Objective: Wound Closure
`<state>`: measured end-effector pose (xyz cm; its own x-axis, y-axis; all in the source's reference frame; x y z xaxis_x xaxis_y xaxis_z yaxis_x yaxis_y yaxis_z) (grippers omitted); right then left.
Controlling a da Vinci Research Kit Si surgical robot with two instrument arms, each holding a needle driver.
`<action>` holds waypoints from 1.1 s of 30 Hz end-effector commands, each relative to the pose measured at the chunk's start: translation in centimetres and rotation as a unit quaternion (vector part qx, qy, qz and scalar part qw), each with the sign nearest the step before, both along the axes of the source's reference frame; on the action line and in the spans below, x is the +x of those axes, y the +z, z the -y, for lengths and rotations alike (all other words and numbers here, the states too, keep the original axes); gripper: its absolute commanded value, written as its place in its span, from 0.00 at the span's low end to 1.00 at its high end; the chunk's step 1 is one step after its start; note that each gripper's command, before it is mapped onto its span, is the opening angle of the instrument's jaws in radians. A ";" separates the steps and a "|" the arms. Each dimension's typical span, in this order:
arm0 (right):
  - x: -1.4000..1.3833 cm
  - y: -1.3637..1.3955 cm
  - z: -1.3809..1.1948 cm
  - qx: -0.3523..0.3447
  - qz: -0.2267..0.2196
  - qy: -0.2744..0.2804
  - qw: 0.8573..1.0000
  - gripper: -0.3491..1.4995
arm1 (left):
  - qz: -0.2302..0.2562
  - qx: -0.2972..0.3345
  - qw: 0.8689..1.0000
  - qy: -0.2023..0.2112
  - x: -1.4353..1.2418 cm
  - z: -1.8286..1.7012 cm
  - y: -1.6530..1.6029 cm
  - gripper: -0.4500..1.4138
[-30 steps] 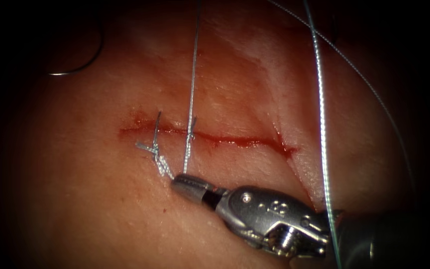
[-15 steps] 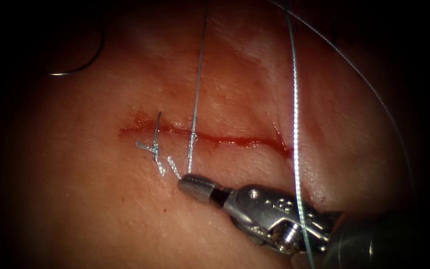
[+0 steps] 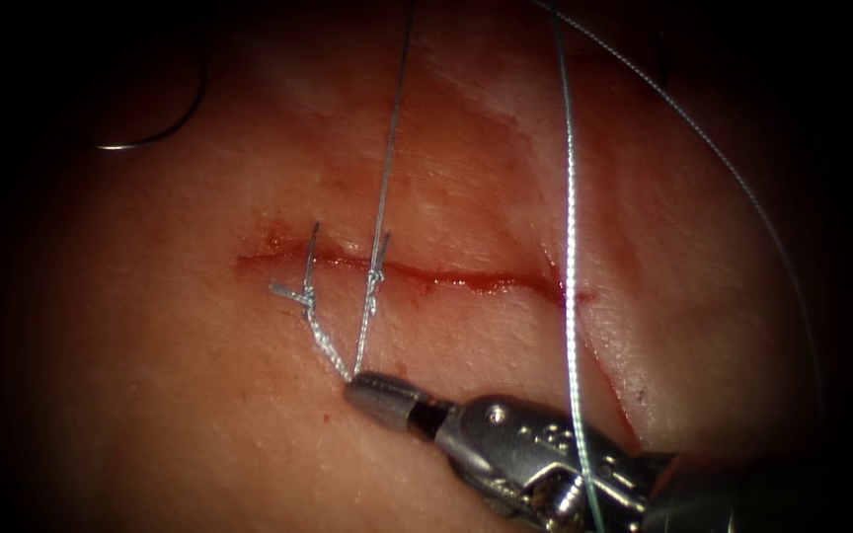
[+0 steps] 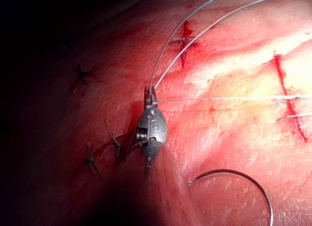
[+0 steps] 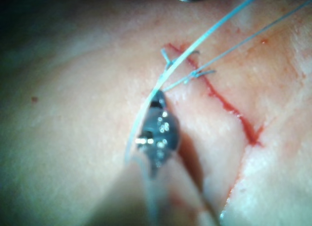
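The tissue [image 3: 170, 375] has a level cut [image 3: 466, 281] with red fluid in it. My right tool [image 3: 372, 393] comes in from the lower right, its jaws shut on the thread's short end just below the cut's left part. From there the thread [image 3: 387, 168] runs taut up through a knot [image 3: 375, 281] at the cut. The right wrist view has those jaws [image 5: 157, 100] and the knot [image 5: 199, 73]. My left tool [image 4: 150, 95] is shut on the thread's other part. The curved needle [image 3: 165, 131] lies free on the tissue at the far upper left, held by neither tool.
A finished stitch [image 3: 308, 286] with cut ends sits left of the knot. A loose strand of thread [image 3: 570, 247] hangs down across the cut's right end and over the right tool's wrist. Older dark stitches [image 4: 90, 160] mark the tissue in the left wrist view.
The loose strand has swung left, from beyond the cut's right end onto it. The right tool has stayed on the short end, shifting right and back; the knot sits a little lower.
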<state>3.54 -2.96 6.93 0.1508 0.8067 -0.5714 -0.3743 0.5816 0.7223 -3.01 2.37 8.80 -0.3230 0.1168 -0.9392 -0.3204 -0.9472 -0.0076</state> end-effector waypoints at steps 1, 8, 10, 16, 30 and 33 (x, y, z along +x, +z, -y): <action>0.07 0.04 0.09 0.000 -0.001 -0.003 1.000 0.00 | 0.000 -0.004 1.000 -0.001 -0.06 -0.05 0.05 0.00; 0.05 0.01 0.16 0.002 -0.002 -0.007 1.000 0.00 | -0.003 -0.005 1.000 -0.005 -0.09 -0.09 0.03 0.00; 0.05 0.00 0.15 0.000 0.004 0.001 1.000 0.00 | -0.006 -0.008 1.000 -0.006 -0.10 -0.07 0.03 0.00; -0.01 -0.01 0.04 -0.036 0.025 0.037 0.998 0.35 | 0.017 0.007 1.000 0.023 -0.20 0.22 -0.23 0.00; -0.73 -0.47 -0.61 -0.030 0.023 0.092 0.995 0.80 | 0.065 0.006 0.997 0.032 -0.11 0.20 -1.39 0.00; -0.76 -0.37 -1.01 -0.036 0.039 0.108 0.993 0.83 | 0.079 0.012 0.996 0.033 -0.12 0.27 -1.67 0.00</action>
<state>2.69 -1.97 6.49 0.0239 0.7863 -0.6173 -0.5522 0.5252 0.6476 -3.08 2.06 7.04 -0.1787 0.1279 -0.9756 -0.2496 -0.9650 -0.0808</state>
